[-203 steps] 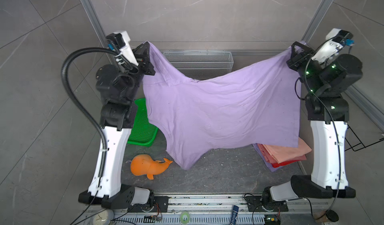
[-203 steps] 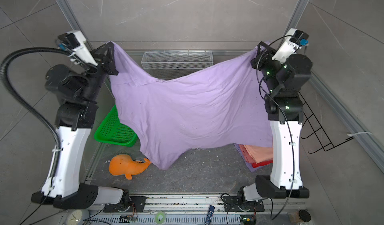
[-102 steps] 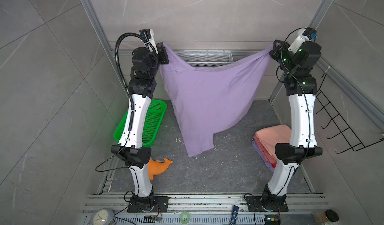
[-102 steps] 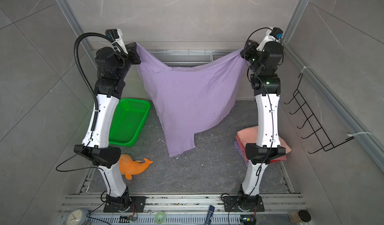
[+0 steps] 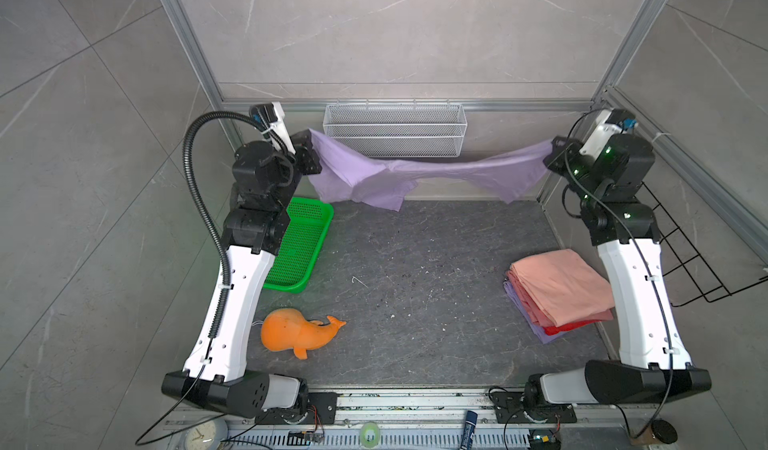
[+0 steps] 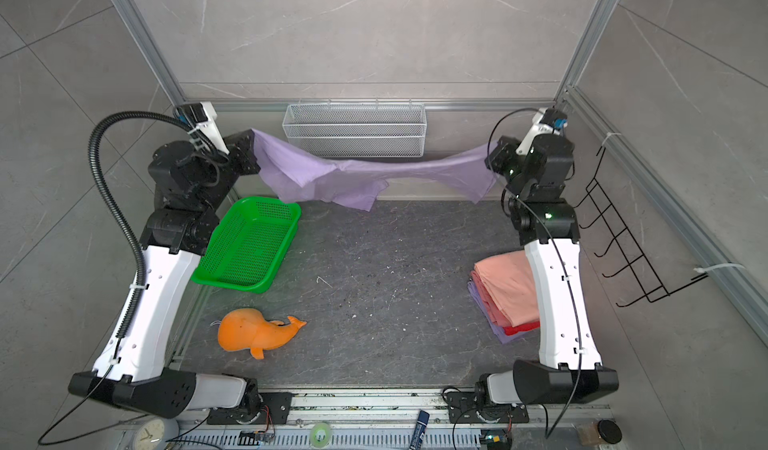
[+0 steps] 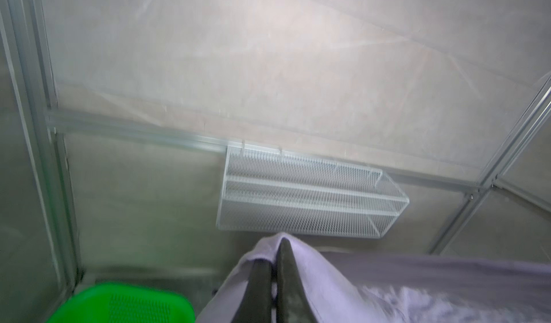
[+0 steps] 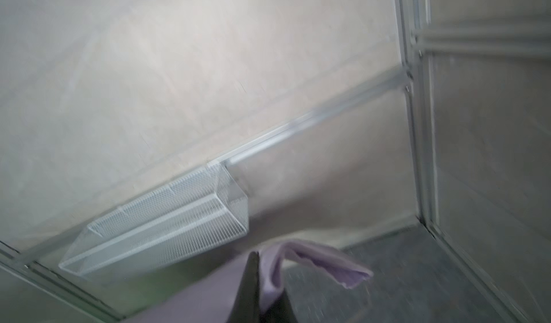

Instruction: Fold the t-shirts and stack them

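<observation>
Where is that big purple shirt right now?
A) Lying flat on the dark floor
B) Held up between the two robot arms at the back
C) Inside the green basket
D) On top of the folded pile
B: the lilac shirt hangs at the back, one end pinched by the left end effector and the other end by the right end effector.

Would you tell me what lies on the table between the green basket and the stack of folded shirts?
Only bare grey tabletop with small specks lies between the green basket and the folded stack, as both top views show.
</observation>
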